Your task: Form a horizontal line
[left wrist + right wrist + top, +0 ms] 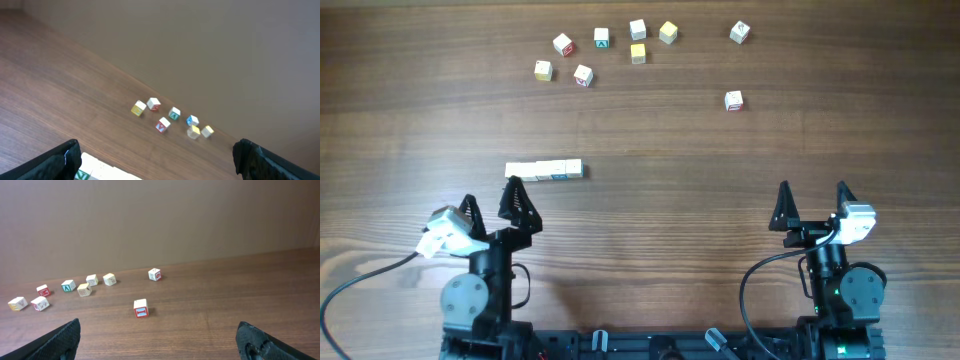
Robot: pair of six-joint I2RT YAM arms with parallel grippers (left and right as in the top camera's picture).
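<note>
Near front-left edge, left gripper point(492, 197), wide & empty like right gripper point(812, 192), cd knock horizontal line point(544, 170) crooked

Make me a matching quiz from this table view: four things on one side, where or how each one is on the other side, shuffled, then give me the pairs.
Column one:
1 row of cubes
2 right end effector
3 green-marked cube
4 lone cube

Column two:
A open, holding nothing
B far side, among other loose cubes
C alone on the right, nearer than those
D just beyond the left end effector

Pairs: 1-D, 2-A, 3-B, 4-C
</note>
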